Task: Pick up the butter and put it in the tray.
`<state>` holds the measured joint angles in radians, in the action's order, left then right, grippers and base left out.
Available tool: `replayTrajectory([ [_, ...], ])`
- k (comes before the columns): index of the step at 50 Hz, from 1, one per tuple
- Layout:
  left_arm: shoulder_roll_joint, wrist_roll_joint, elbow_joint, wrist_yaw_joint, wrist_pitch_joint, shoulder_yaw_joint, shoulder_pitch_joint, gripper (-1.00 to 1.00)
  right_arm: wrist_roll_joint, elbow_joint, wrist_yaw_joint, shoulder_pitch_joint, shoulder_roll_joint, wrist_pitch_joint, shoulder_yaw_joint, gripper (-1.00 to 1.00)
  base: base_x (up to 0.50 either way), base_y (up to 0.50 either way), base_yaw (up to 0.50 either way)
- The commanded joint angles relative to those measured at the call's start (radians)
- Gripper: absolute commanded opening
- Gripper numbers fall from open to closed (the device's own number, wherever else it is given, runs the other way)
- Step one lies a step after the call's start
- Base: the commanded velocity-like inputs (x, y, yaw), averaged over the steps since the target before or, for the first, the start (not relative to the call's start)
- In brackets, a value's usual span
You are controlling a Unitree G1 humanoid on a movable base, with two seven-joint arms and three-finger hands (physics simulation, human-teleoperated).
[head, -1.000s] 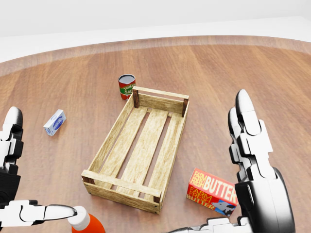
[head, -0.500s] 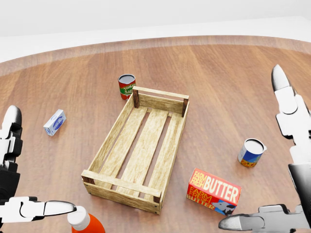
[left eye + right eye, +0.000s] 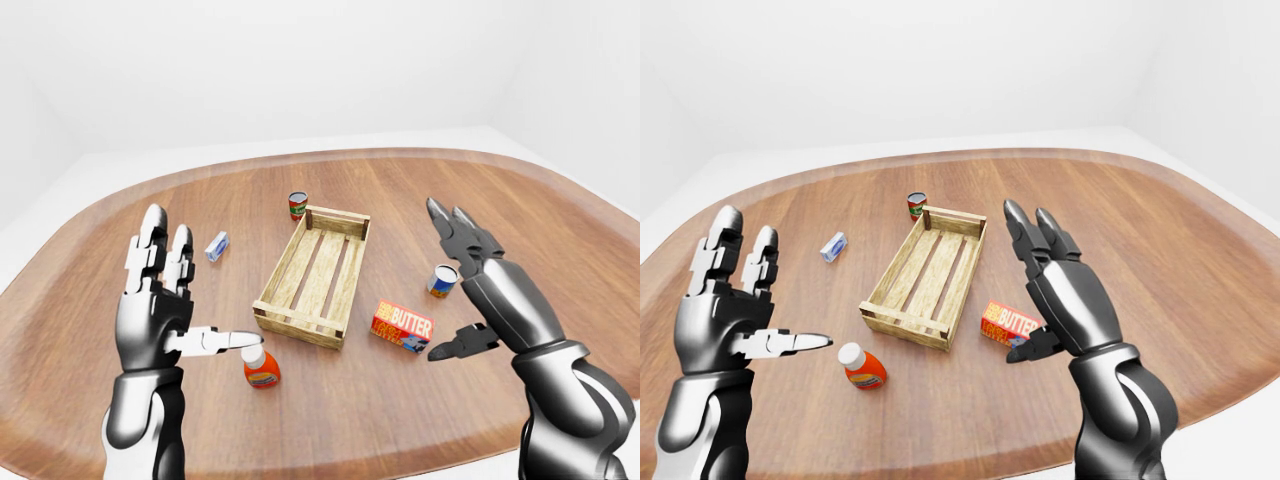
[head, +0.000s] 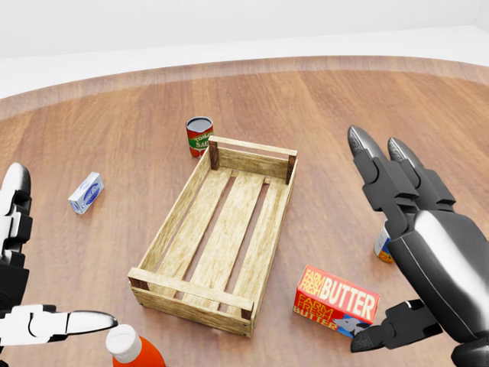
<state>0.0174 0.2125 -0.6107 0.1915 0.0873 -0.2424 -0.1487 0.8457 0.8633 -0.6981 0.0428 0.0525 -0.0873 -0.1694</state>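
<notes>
The butter point(image 4: 335, 301) is a red and white box lying flat on the wooden table, just right of the wooden slatted tray's point(image 4: 177, 235) near right corner. The tray holds nothing. My right hand point(image 4: 397, 252) is open, fingers spread, raised above and to the right of the butter, its thumb point(image 4: 391, 324) close to the box's right end. My left hand point(image 3: 175, 300) is open and empty at the left, its thumb pointing toward an orange bottle.
An orange bottle with a white cap point(image 3: 259, 365) stands below the tray's near left corner. A red tomato can point(image 4: 199, 136) stands beyond the tray's far end. A small blue and white box point(image 4: 85, 192) lies at the left. A blue can point(image 3: 441, 280) stands right of the butter.
My right hand has swung left and lowered over the area right of the butter, now partly covering the blue can in the head view. The left hand has barely moved.
</notes>
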Motion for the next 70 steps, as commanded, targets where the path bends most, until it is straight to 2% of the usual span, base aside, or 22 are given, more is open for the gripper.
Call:
replayTrajectory([
  [1, 0.004, 0.008, 0.003, -0.002, 0.000, -0.008, 0.006, 1.00, 0.000, -0.092, 0.000, -0.004, 0.049, 0.000, 0.015, 1.00, 0.00, 0.00, 0.00],
  [16, 0.003, 0.009, -0.006, -0.002, 0.000, -0.010, 0.003, 1.00, -0.070, -0.228, 0.000, 0.002, 0.065, 0.000, -0.034, 1.00, 0.00, 0.00, 0.00],
  [38, 0.002, 0.001, 0.007, -0.004, 0.000, -0.005, 0.006, 1.00, -0.233, -0.487, 0.102, -0.036, 0.122, 0.000, -0.094, 1.00, 0.00, 0.00, 0.00],
  [70, 0.006, 0.009, 0.004, -0.005, 0.000, -0.012, 0.010, 1.00, -0.305, -0.785, 0.163, -0.093, 0.173, 0.000, -0.062, 1.00, 0.00, 0.00, 0.00],
])
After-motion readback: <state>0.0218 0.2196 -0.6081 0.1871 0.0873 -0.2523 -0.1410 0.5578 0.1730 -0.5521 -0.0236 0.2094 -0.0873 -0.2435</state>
